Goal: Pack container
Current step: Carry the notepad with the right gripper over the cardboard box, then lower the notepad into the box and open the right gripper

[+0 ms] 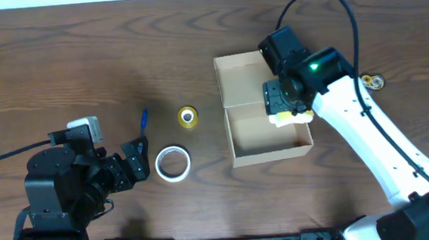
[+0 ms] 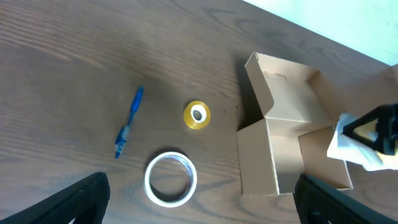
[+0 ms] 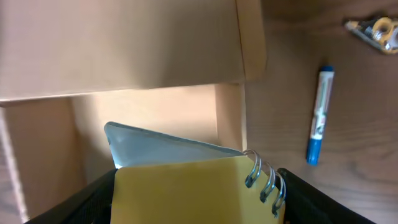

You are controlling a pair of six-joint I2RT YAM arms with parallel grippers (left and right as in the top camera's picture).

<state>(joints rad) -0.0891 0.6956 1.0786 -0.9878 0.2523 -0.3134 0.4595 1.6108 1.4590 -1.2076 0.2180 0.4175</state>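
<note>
right claw (image 1: 289,113) clamped on a yellow spiral notepad (image 3: 186,193), held above the open compartment of the container (image 1: 271,154), toward its right wall. container sits on the bench (image 1: 58,55) right of centre, flap lid (image 1: 239,77) open at the far side. left claw (image 1: 136,163) spread wide, gripping nothing, just beside the white tape roll (image 1: 173,164); yellow tape roll (image 1: 188,116) and blue pen (image 1: 143,120) lie behind it, all outside the container

risks, as judged:
- wire spiral (image 3: 264,180) hangs close to the right wall; lowered as is, it may hook the rim and leave the pad propped at a tilt instead of flat
- a grey sheet (image 3: 161,140) fans out past the yellow cover; could fold or catch on an inner wall
- container looks like light card with nothing bracing it; a snag would likely drag or tip it
- release from too high: pad may land on edge or bounce out
- blue marker (image 3: 319,115) lies on the bench outside that wall; a wide swing could knock it
</note>
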